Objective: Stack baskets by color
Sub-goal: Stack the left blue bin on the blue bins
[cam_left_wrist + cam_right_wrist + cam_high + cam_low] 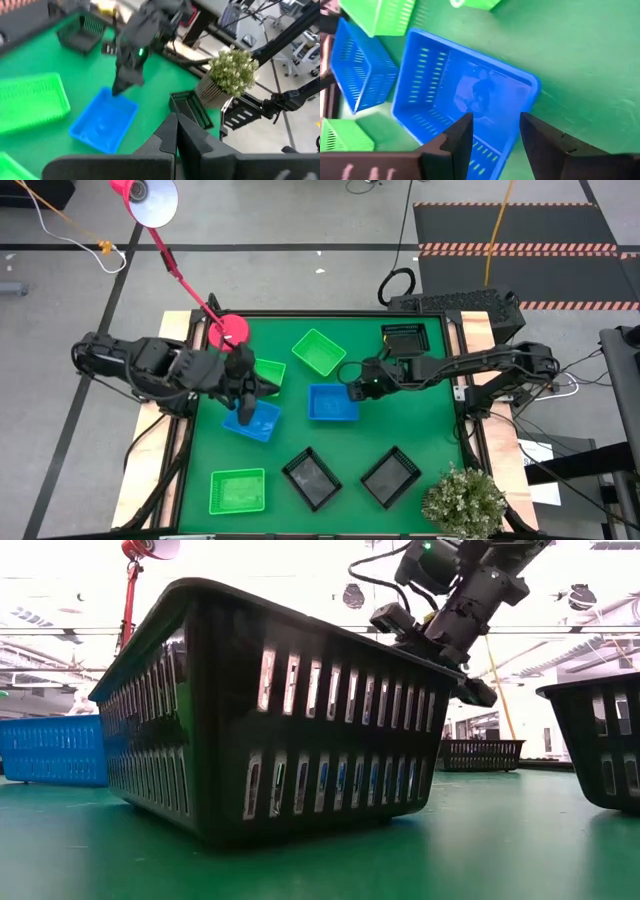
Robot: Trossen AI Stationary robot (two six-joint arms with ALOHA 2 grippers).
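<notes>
My right fingers (492, 137) hang apart over the blue basket (465, 100), left fingers (176, 137) together; it looks light, stiff plastic, best pinched on its rim wall.

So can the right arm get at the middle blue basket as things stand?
Probably yes: the right pincer hangs open just above the blue basket, nothing lies between them, and its rim is bare.
</notes>
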